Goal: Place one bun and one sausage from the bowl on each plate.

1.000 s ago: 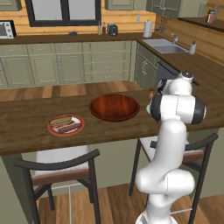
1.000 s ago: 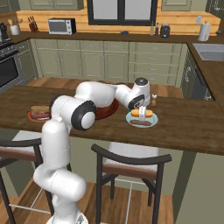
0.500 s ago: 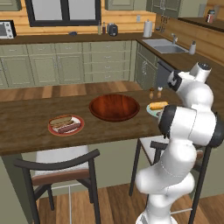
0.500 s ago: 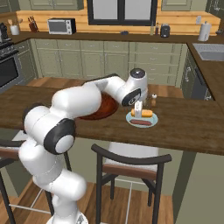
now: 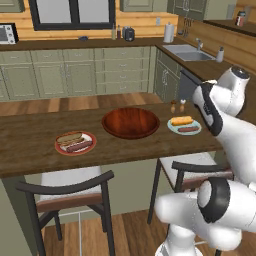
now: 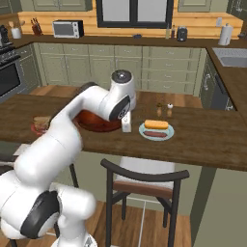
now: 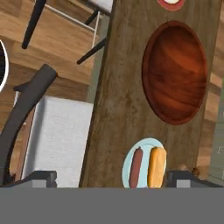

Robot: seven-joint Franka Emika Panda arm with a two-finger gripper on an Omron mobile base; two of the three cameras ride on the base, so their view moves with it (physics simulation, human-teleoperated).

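Hanging wide and holding nothing, the pincer (image 7: 112, 177) seems finished: each plate (image 5: 177, 128) has its bun (image 5: 181, 120) and sausage (image 5: 187, 129), and the bowl (image 5: 131, 122) is bare.

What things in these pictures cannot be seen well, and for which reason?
- Red-rimmed plate: right base view, partly hidden by the arm; cut by the top edge in the hand view.
- Bowl: right base view, mostly behind the arm.
- Two small shakers: left base view, too small to identify.
- Gripper: hand view, fingertips barely show.
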